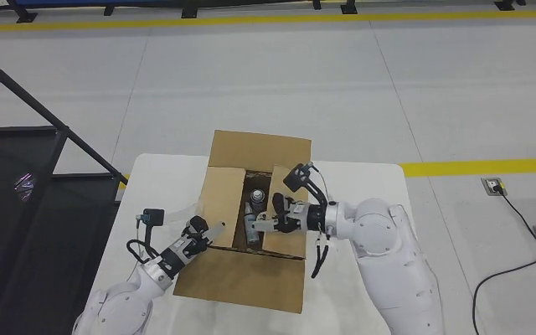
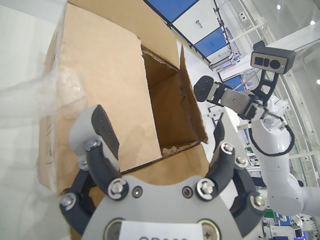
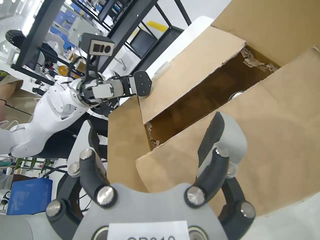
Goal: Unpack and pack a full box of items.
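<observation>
Matt cardboard box (image 1: 243,283) — torn edges rough — on smooth white table (image 1: 166,180).

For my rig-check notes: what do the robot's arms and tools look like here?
The left arm and right arm have glossy white shells with looped black cables. The left tool and right tool each have a grey plate, silver screws, black linkages and pale fingers with black pads. Dark cameras sit on wrist brackets.
</observation>
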